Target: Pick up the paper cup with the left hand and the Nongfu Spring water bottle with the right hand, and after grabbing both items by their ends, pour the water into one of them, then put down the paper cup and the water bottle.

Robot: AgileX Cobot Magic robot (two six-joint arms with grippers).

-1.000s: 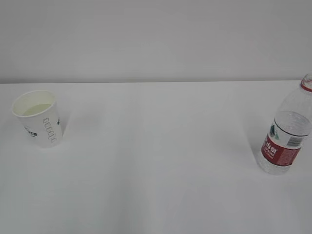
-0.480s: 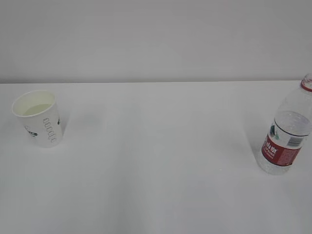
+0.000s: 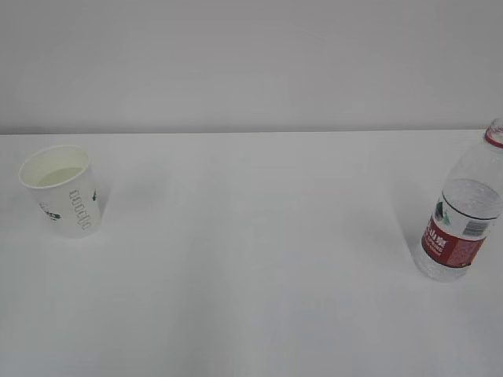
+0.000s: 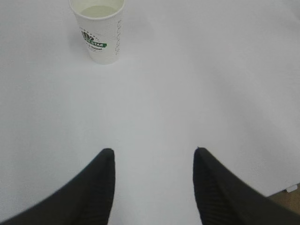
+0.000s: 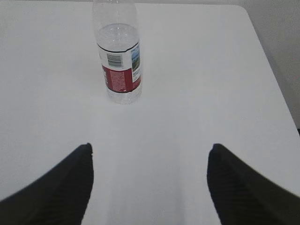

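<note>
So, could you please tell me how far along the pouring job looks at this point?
Done: the paper cup stands upright on the table with pale water inside, and the Nongfu Spring water bottle stands upright, partly filled. In hand: nothing; the left pincer and right pincer are open, well short of both. Left: seemingly nothing, as both items are set down.

white paper cup point(image 3: 63, 191) with green logo; clear bottle point(image 3: 464, 210), red label
</note>
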